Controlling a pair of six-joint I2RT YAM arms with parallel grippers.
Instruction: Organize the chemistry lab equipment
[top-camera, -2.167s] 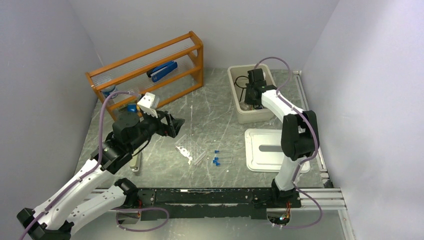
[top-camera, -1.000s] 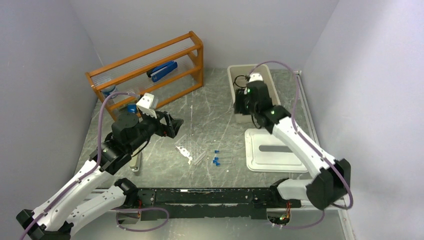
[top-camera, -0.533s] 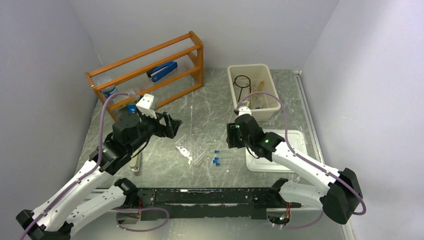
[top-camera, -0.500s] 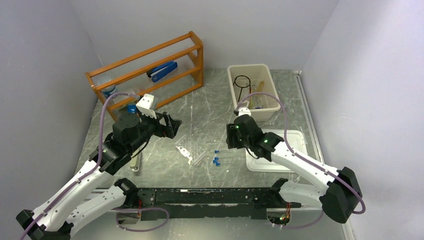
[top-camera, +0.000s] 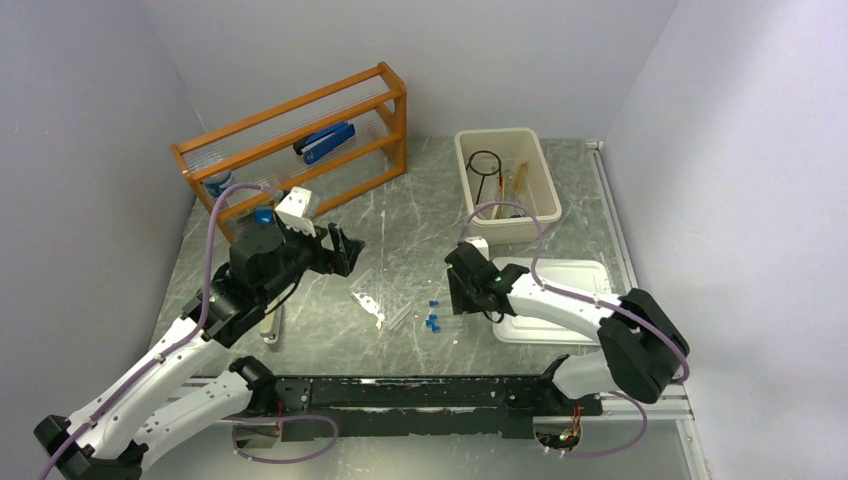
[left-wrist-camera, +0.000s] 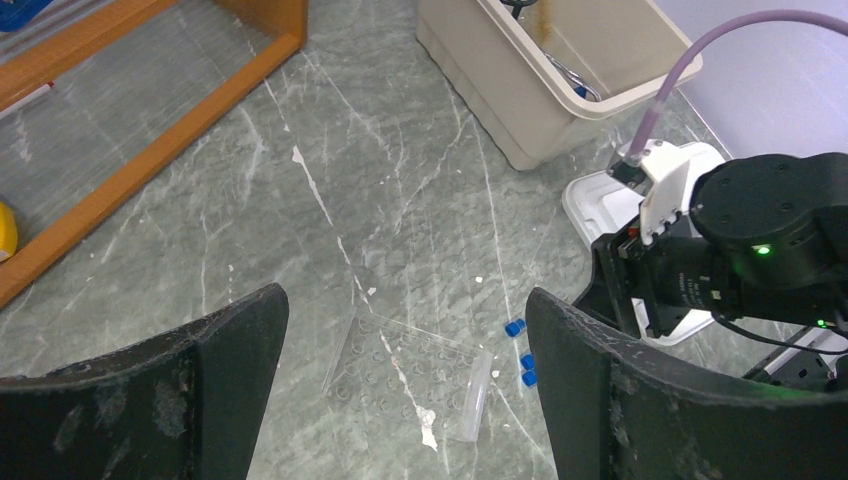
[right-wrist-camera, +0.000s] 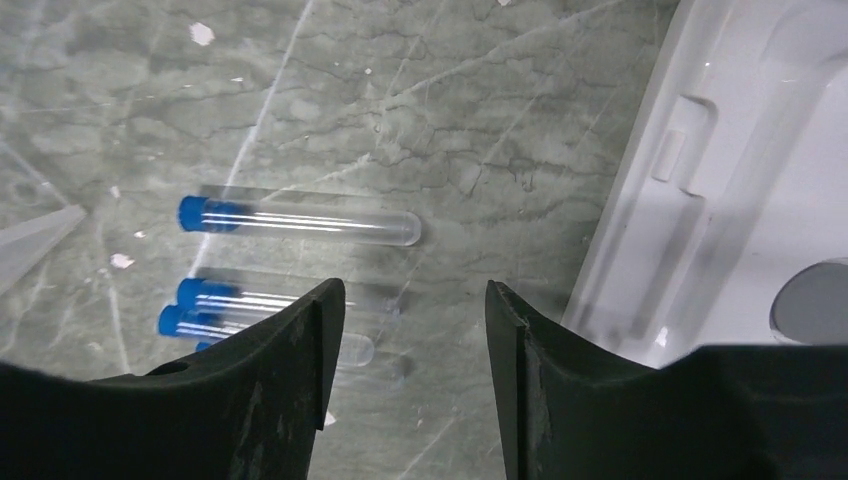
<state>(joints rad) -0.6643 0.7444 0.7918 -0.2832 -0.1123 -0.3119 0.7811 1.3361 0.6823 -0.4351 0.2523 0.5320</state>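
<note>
Several clear blue-capped tubes (top-camera: 432, 315) lie loose on the table; in the right wrist view one tube (right-wrist-camera: 300, 220) lies apart above three others (right-wrist-camera: 225, 298). My right gripper (top-camera: 455, 290) hovers low just right of them, open and empty (right-wrist-camera: 415, 310), its left finger over the lower tubes' ends. The clear plastic tube rack (left-wrist-camera: 410, 370) lies flat left of the tubes (top-camera: 372, 290). My left gripper (top-camera: 345, 250) stands wide open (left-wrist-camera: 405, 330) above and behind the rack, holding nothing. A black wire ring stand (top-camera: 485, 163) and thin rods (top-camera: 512, 182) rest in the beige bin (top-camera: 545, 190).
An orange wooden shelf (top-camera: 300, 110) at the back left holds a blue stapler (top-camera: 325, 142). A white lid (top-camera: 570, 300) lies flat right of the right gripper. A beige oblong bar (top-camera: 270, 325) lies beside the left arm. Grey walls close in both sides.
My right arm has swung from the bin down and forward to the table beside the tubes. The left arm has barely moved.
</note>
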